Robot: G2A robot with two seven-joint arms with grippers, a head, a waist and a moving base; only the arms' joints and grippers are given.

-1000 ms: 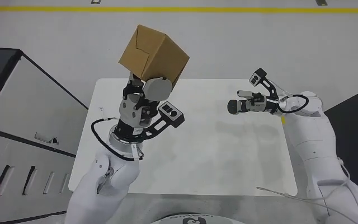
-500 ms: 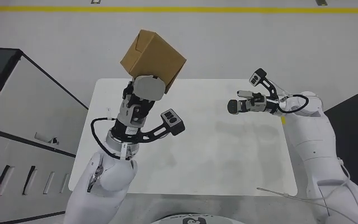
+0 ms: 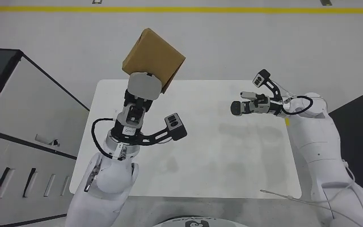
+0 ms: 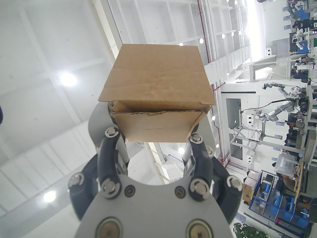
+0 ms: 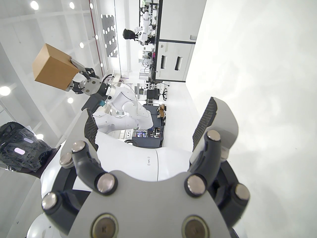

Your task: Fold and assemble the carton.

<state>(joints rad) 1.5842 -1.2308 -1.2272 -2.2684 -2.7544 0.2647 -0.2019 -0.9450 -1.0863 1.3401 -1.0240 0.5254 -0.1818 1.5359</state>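
Carton is folded into a closed box shape, up in the air and tilted, over the far left edge of the table. Not touching the tabletop. The left wrist view shows one panel overhanging a lower flap, with a dark gap along that seam.

Left gripper is clamped on the carton's lower end, one finger on each side, arm raised from the left side of the table.

Right gripper has its jaws spread wide with nothing between the pads. It hangs over the right part of the table, well apart from the carton.

Grey cabinet stands left of the table. Yellow floor line runs beyond it.
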